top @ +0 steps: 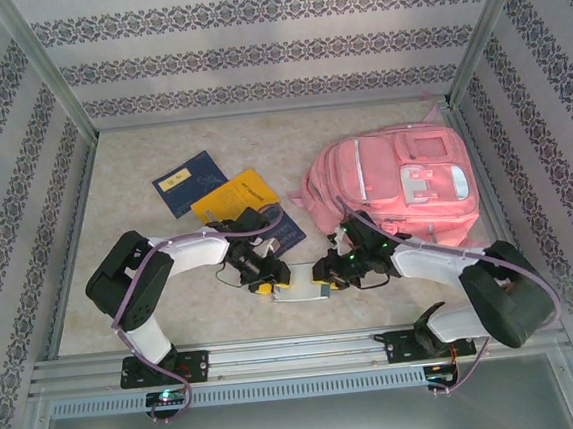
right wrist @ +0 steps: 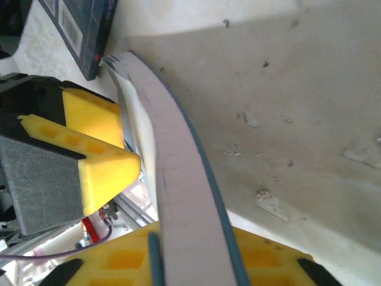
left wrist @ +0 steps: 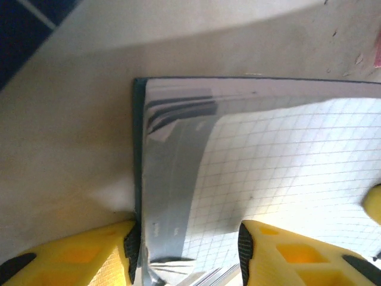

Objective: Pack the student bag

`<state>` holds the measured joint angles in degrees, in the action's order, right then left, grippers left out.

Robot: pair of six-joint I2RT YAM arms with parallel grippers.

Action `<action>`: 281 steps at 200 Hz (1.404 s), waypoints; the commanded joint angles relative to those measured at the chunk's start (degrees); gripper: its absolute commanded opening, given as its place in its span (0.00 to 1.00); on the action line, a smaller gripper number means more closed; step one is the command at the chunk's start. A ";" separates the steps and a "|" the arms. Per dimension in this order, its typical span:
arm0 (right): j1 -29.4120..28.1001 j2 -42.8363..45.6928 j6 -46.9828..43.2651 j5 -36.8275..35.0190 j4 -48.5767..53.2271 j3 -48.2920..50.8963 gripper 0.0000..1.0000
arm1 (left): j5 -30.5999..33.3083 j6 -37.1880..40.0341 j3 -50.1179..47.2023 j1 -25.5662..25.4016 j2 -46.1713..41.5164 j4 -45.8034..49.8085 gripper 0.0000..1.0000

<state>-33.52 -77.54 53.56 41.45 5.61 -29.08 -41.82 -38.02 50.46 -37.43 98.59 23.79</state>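
Observation:
The student bag (top: pixel 395 190), a large pink backpack, lies at the back right of the table. Near the front edge a notebook (top: pixel 295 292) with a grey cover spans the gap between both grippers. My left gripper (top: pixel 264 281) is over its left end. In the left wrist view its jaws (left wrist: pixel 186 250) stand apart on the notebook (left wrist: pixel 286 161), one fingertip (left wrist: pixel 130 247) at the dark spine edge, the other on the squared page. My right gripper (top: pixel 324 274) holds the right end. In the right wrist view the bent cover (right wrist: pixel 178 179) runs into my right gripper (right wrist: pixel 196 250).
A blue booklet (top: pixel 188 183), a yellow booklet (top: pixel 240 196) and another blue one (top: pixel 286 237) lie left of the bag, behind the left arm. Patterned walls enclose the table on three sides. A metal rail (top: pixel 299 354) runs along the front.

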 commanded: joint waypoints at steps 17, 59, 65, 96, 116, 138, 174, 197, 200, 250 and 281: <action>2.11 4.12 -2.47 0.10 4.42 -4.96 0.02 | 0.47 0.02 -3.44 1.13 -4.71 -3.32 0.61; 6.17 9.10 -1.11 10.66 5.47 -8.48 0.00 | -8.79 -7.07 -10.05 9.83 -13.40 -16.39 0.77; 6.06 9.32 -0.77 11.80 5.26 -9.25 0.00 | -10.71 -8.73 -10.35 10.55 -13.74 -19.31 0.77; 6.12 11.04 0.64 15.86 4.96 -14.01 0.00 | -19.46 -18.80 -11.68 12.44 -13.19 -37.24 0.77; 6.44 11.33 0.48 16.86 6.76 -16.82 0.00 | -23.39 -29.24 -14.04 13.42 -12.08 -53.55 0.73; 7.22 11.46 1.00 17.18 6.96 -18.64 0.00 | -26.11 -38.71 -16.32 14.42 -10.24 -68.19 0.67; 8.25 10.92 1.05 17.65 7.71 -20.57 0.00 | -27.78 -48.26 -17.31 15.69 -7.80 -84.02 0.55; 8.84 10.15 0.63 18.39 8.66 -21.57 0.00 | -28.00 -49.46 -16.63 15.84 -7.20 -86.12 0.41; 8.95 10.05 0.47 18.44 8.92 -21.70 0.00 | -27.98 -49.70 -16.61 15.87 -7.18 -86.62 0.40; 11.90 8.08 -7.73 11.89 20.14 -25.80 0.11 | -27.72 -52.92 -16.79 17.01 -6.65 -92.24 0.07; 12.01 6.05 -20.15 -13.02 38.55 -36.85 0.43 | -24.15 -52.98 -19.52 23.20 -8.79 -89.20 0.00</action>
<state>-22.13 -70.54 45.47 48.40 29.54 -56.80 -68.75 -90.24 33.39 -20.32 91.39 -65.06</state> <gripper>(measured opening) 0.354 0.149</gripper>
